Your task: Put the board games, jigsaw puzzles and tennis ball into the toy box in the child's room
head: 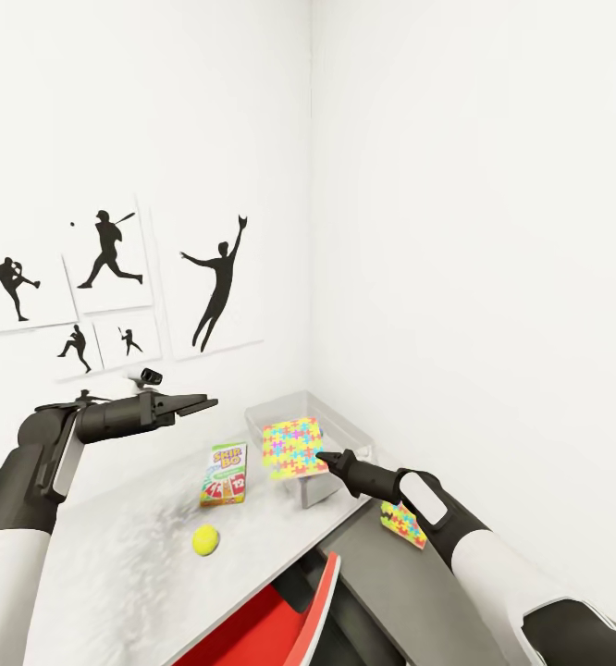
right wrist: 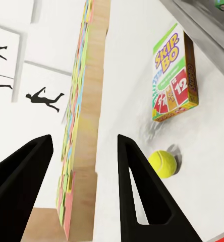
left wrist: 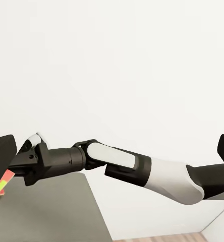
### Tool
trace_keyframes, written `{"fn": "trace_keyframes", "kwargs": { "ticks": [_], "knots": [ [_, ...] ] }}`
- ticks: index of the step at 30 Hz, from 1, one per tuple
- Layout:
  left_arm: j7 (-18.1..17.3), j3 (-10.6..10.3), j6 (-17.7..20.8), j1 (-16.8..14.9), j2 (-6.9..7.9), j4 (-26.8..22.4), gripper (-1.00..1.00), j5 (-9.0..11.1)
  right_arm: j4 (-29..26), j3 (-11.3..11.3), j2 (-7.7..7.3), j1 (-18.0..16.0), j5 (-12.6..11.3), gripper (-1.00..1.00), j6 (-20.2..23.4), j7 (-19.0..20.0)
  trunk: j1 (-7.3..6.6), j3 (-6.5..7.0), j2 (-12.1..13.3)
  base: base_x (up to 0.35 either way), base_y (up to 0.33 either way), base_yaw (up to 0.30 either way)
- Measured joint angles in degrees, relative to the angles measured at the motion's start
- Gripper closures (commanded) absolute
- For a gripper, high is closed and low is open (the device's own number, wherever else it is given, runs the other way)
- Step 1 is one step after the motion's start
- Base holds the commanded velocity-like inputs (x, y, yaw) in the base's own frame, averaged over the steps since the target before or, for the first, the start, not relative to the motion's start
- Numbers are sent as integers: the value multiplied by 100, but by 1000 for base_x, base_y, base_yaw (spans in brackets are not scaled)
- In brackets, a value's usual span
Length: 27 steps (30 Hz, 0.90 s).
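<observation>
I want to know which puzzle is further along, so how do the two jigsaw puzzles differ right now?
The first jigsaw puzzle sits tilted at the toy box, between the open jaws of the right gripper; the second jigsaw puzzle lies on the lower dark table, partly hidden behind the right arm. The first shows almost its whole face, the second only a corner. Both are multicoloured boards.

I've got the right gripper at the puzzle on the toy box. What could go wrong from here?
1. The jigsaw puzzle sits tilted over the toy box near rim, between the open fingers of the right gripper. If nudged, it may slide out onto the table.
2. The second puzzle lies close beneath the right forearm, which could sweep it off.
3. The tennis ball rests loose near the table's front edge and could roll off.
</observation>
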Motion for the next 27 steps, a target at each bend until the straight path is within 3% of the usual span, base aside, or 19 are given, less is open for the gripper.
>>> {"fn": "trace_keyframes", "kwargs": {
  "ticks": [27],
  "knots": [
    [0,2,0,-4,9,1,-100,0,0,-9,-8,2,-8,100,9,15,0,0,0,0,0,0]
  ]
}}
